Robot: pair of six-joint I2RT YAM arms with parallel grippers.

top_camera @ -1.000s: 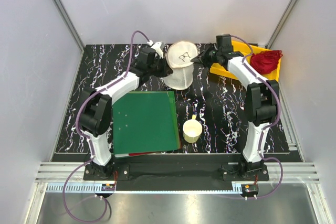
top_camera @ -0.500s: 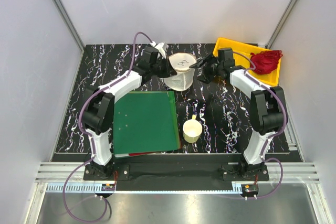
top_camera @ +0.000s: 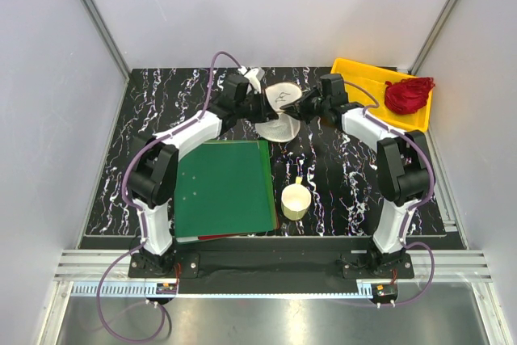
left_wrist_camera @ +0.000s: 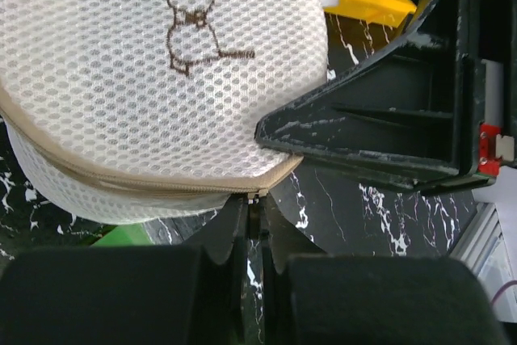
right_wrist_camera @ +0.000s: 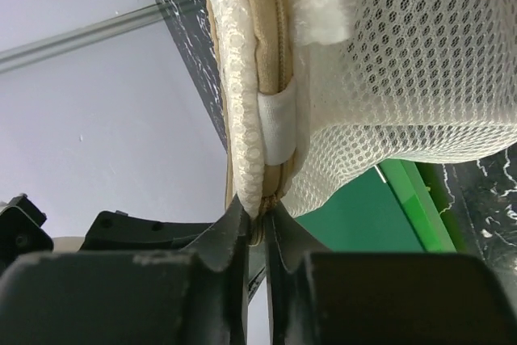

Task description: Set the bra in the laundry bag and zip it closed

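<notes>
Tray [top_camera: 361, 70], yellow, holding red garment [top_camera: 408, 93]. Laundry bag [left_wrist_camera: 161, 78] cream mesh, brown bra sketch, rim pinched tight by left fingers [left_wrist_camera: 230, 232] and right fingers [right_wrist_camera: 230, 230].

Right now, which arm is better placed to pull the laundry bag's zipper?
Left, probably. The left gripper is shut where the zipper of the laundry bag ends, likely on the pull. The right gripper pinches the rim below a white tab, better as anchor.

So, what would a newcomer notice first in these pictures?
The round cream mesh bag at the far middle, its rim pinched by the left gripper and the right gripper. Then the big green folder at front left, and the red cloth in the yellow tray, far right.
</notes>
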